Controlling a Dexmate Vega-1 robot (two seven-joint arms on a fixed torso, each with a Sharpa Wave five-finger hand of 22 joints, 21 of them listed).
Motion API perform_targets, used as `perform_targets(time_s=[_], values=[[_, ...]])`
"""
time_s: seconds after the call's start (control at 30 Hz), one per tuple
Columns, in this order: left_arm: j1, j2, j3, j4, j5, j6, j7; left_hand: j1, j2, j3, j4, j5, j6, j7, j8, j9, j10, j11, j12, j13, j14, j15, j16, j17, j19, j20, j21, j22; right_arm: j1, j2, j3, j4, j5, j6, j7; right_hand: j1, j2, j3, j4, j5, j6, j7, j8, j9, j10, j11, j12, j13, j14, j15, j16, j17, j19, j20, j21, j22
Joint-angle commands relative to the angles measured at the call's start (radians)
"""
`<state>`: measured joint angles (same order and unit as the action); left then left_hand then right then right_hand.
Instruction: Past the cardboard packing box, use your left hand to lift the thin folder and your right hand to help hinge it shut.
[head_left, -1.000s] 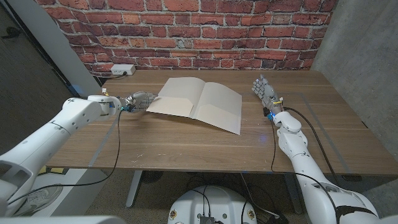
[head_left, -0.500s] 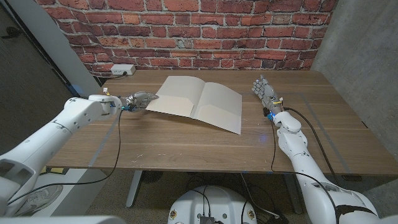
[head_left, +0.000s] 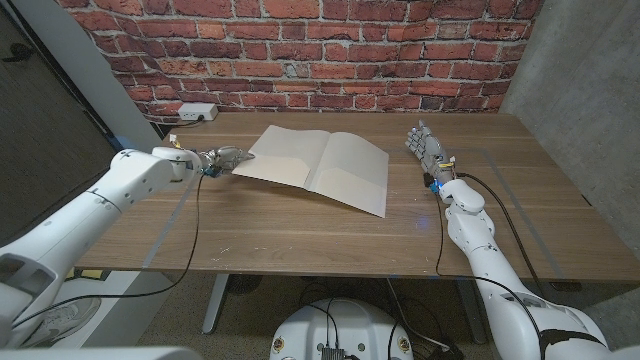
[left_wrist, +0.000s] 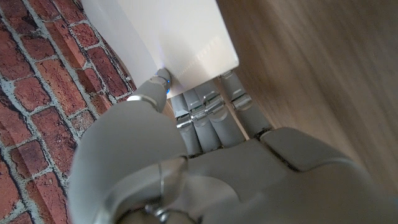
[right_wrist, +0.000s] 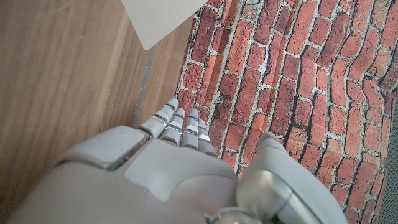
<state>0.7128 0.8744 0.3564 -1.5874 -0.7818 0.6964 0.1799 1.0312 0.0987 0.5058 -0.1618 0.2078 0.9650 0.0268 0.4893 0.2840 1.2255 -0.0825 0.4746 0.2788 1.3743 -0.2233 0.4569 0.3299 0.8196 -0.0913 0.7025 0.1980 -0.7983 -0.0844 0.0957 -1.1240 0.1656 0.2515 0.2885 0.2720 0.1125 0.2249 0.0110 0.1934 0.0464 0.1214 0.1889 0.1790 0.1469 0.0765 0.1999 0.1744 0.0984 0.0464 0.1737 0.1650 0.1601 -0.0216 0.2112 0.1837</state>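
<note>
A thin cream folder (head_left: 320, 165) lies spread on the wooden table (head_left: 300, 230). Its left flap is tilted up off the wood at the outer edge, and its right flap lies flat. My left hand (head_left: 222, 159) pinches the left flap's outer corner. In the left wrist view the thumb sits on top of the folder (left_wrist: 168, 37) and the fingers (left_wrist: 214, 115) reach under it. My right hand (head_left: 427, 152) stands upright to the right of the folder, fingers apart, clear of it and holding nothing. The right wrist view shows that hand (right_wrist: 174, 168) and one folder corner (right_wrist: 158, 18) ahead of it.
A red brick wall (head_left: 320, 50) runs behind the table. A white power strip (head_left: 197, 113) sits at the table's back left corner. Bare wood stretches in front of the folder towards the near edge. A grey concrete wall (head_left: 580, 90) stands to the right.
My left hand has shifted slightly sideways and down with the flap's corner, and the left flap stands about as high off the table as before. The right hand has not moved.
</note>
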Motion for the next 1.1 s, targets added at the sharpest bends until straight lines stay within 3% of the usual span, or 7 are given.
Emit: perform_targets(time_s=[0.03,0.23,0.47,0.9,1.1], values=[[-0.031,0.003,0.054,-0.215,0.107,0.165,0.217,0.022,0.002,0.004,-0.002,0.013,0.072,0.073,0.015,0.020,0.037,-0.011,0.022,0.025,0.018,0.001,0.028,0.031,0.009,-0.011,0.020,0.007,-0.009,0.000,0.003,-0.008,0.006,0.008,0.003,-0.005,0.001,0.000,-0.007,0.000,0.003,0.017,-0.001,0.002,0.008,-0.001,0.002,0.003,0.004,-0.002,0.002,0.003,0.005,-0.002,0.001,0.003],[-0.044,-0.007,0.107,-0.326,0.231,0.273,0.353,0.031,-0.003,0.006,0.000,0.027,0.073,0.074,0.024,0.041,0.049,-0.011,0.042,0.053,0.026,0.001,0.054,0.057,0.015,-0.020,0.040,0.011,-0.013,-0.001,0.002,-0.012,0.008,0.010,0.005,-0.006,0.001,0.000,-0.007,0.000,0.003,0.019,-0.001,0.002,0.007,-0.001,0.002,0.003,0.004,-0.003,0.002,0.003,0.005,-0.001,0.001,0.003],[-0.053,-0.026,0.160,-0.413,0.366,0.370,0.441,0.041,-0.008,0.010,0.000,0.040,0.071,0.079,0.030,0.061,0.050,-0.017,0.058,0.080,0.025,0.001,0.072,0.080,0.020,-0.033,0.060,0.013,-0.020,-0.003,0.002,-0.023,0.011,0.010,0.004,-0.006,0.001,-0.001,-0.008,0.000,0.002,0.018,-0.002,0.002,0.007,-0.001,0.002,0.003,0.004,-0.002,0.001,0.002,0.005,-0.002,0.001,0.003],[0.039,-0.063,0.133,-0.467,0.536,0.272,0.523,0.041,-0.019,0.010,0.010,0.055,0.061,0.075,0.040,0.094,0.037,-0.021,0.077,0.125,0.013,0.004,0.090,0.113,-0.005,-0.036,0.083,0.018,-0.040,-0.007,0.004,-0.046,0.022,0.008,0.002,-0.007,0.001,-0.002,-0.010,0.000,0.002,0.019,-0.002,0.002,0.007,-0.001,0.001,0.003,0.004,-0.002,0.001,0.002,0.004,-0.002,0.000,0.003],[0.050,-0.094,0.178,-0.481,0.681,0.280,0.609,0.039,-0.023,0.010,0.013,0.059,0.061,0.072,0.044,0.107,0.032,-0.022,0.084,0.142,0.007,0.004,0.093,0.124,-0.016,-0.038,0.093,0.020,-0.050,-0.008,0.006,-0.056,0.030,0.012,0.004,-0.008,0.001,-0.003,-0.010,0.000,0.004,0.018,-0.001,0.002,0.008,0.001,0.002,0.003,0.003,-0.002,0.001,0.002,0.004,-0.002,0.000,0.003]])
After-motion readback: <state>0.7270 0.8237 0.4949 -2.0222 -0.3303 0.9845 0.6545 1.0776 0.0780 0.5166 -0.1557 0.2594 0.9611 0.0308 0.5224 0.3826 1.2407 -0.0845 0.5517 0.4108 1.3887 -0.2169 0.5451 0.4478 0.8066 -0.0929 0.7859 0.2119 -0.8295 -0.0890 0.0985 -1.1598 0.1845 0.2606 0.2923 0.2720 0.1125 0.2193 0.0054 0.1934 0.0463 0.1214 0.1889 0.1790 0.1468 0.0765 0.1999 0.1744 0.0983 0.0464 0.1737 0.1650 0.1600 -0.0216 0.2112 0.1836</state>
